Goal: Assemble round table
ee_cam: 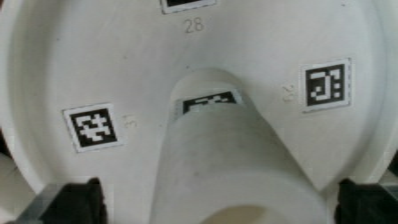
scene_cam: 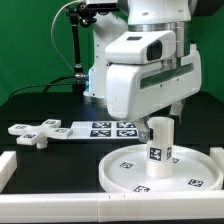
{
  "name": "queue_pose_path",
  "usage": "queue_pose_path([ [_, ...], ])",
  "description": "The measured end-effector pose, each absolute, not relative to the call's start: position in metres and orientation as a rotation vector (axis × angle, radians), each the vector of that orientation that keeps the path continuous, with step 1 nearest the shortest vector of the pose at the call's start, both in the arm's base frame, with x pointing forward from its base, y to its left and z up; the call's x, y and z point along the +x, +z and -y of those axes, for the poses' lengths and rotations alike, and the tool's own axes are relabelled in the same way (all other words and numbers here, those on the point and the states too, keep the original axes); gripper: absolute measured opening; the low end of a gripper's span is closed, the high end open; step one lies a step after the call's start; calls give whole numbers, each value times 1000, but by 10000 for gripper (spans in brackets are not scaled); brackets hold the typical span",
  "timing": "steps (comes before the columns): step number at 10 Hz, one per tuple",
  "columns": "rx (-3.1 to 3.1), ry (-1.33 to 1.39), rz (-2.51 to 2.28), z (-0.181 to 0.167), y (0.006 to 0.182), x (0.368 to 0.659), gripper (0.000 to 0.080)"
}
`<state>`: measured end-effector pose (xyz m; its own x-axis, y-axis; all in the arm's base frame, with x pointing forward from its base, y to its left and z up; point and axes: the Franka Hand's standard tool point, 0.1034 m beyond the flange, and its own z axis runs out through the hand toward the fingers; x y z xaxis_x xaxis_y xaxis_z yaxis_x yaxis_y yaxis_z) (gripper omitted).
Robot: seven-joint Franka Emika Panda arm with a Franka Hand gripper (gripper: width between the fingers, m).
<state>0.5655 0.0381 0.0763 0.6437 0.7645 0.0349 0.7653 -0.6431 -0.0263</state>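
Observation:
The large round disc [scene_cam: 195, 178] lies flat on the table at the exterior view's right. The short thick cylinder leg [scene_cam: 160, 143] stands upright on its middle. My gripper [scene_cam: 160, 118] hangs with its fingers on either side of the leg's top. In the wrist view the leg [ee_cam: 222, 150] rises between my fingers [ee_cam: 68, 205], with a gap on each side, so my gripper [ee_cam: 217, 205] is open and holds nothing. The disc [ee_cam: 107, 60] with its square tags fills the view behind the leg. The cross-shaped foot [scene_cam: 35, 132] lies on the table at the exterior view's left.
The marker board [scene_cam: 100, 128] lies between the foot and the disc. A white bar [scene_cam: 60, 205] edges the front of the workspace and another [scene_cam: 5, 165] edges its left side. The arm's white body [scene_cam: 140, 70] stands over the disc.

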Motion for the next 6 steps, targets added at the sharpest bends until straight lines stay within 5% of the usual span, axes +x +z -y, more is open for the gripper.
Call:
queue_pose_path([
  [6, -2377, 66, 2122, -45, 71, 569, 649],
])
